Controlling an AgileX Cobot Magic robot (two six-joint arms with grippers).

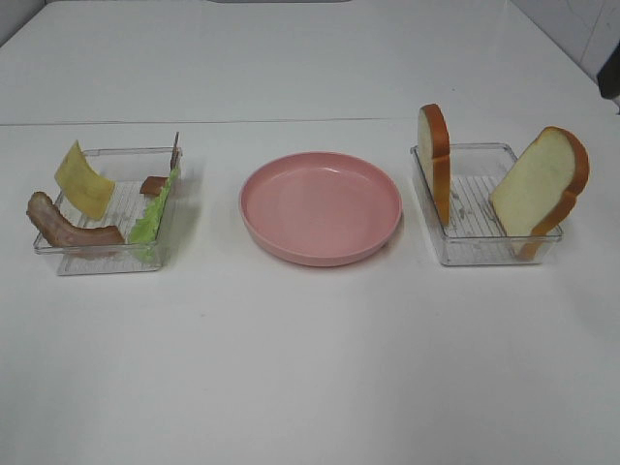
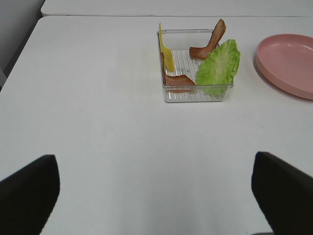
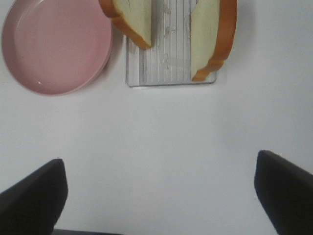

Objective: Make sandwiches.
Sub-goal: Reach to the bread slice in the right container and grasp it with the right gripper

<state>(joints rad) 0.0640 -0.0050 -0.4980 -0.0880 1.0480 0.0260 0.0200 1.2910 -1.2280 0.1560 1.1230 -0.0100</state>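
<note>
Barely in frame, right hand, bread slices [image 3: 213,34] partly cropped

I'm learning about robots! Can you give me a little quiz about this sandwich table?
1. How many bread slices stand in the right-hand tray?
2. What shares the left-hand tray with the lettuce? A cheese, B tomato, C egg.
3. True or false: a bread slice lies on the pink plate.

Key: 1. Two. 2. A. 3. False, nothing lies on the pink plate.
</note>
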